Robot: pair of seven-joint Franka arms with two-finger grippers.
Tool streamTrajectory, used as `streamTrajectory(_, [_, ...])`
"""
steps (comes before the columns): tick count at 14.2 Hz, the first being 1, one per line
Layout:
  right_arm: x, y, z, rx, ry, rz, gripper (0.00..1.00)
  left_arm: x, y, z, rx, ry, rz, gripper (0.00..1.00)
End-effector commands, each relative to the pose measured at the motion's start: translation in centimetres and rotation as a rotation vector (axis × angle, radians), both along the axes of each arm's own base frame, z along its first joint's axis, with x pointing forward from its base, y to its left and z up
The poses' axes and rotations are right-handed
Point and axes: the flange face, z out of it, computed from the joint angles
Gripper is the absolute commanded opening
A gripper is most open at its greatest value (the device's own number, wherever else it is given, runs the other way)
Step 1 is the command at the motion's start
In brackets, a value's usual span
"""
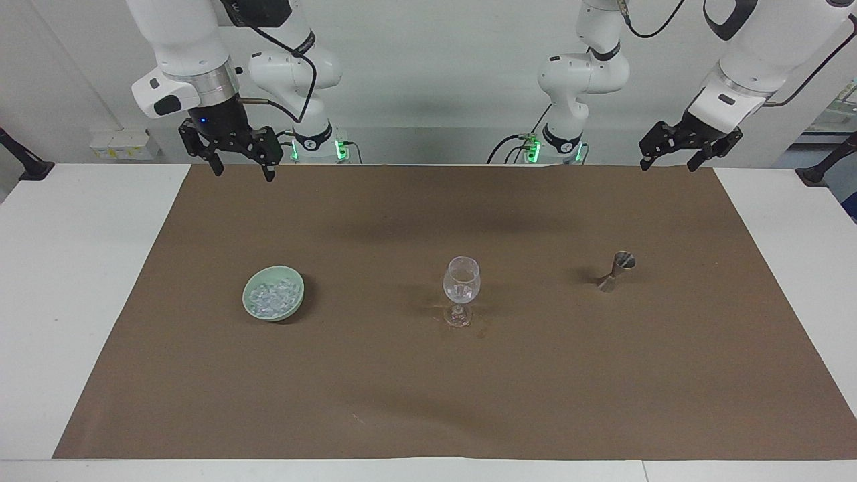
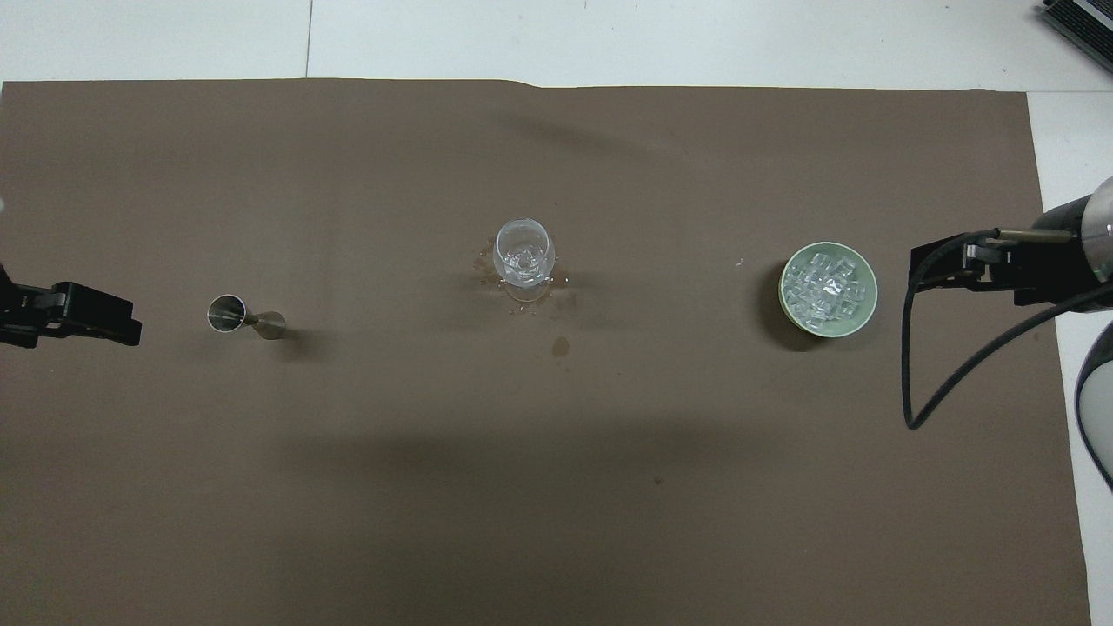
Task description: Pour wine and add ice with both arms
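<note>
ice [image 1: 272, 296] heaped in a pale green bowl [image 1: 294, 284] on the brown mat [image 1: 428, 402], toward the right arm's end. stemmed glass [image 1: 461, 281] upright mid-mat, metal jigger [image 1: 614, 270] toward the left arm's end – all well apart. right gripper [image 1: 242, 163] up over the mat's right end, fingers apart, empty (left gripper [image 1: 667, 161] likewise, raised, spread, empty).

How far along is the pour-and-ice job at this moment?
Done: the stemmed glass holds clear pieces, with splash spots around its foot. In hand: nothing; left gripper and right gripper hang open. Left: unclear; ice fills the green bowl, and the jigger stands untouched.
</note>
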Motion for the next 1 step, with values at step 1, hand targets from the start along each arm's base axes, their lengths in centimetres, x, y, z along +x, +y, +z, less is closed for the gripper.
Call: streamTrajectory(1, [0.04, -0.51, -0.02, 0.018, -0.007, 0.012, 1.0, 0.31, -0.19, -0.46, -0.005, -0.007, -0.011, 1.0])
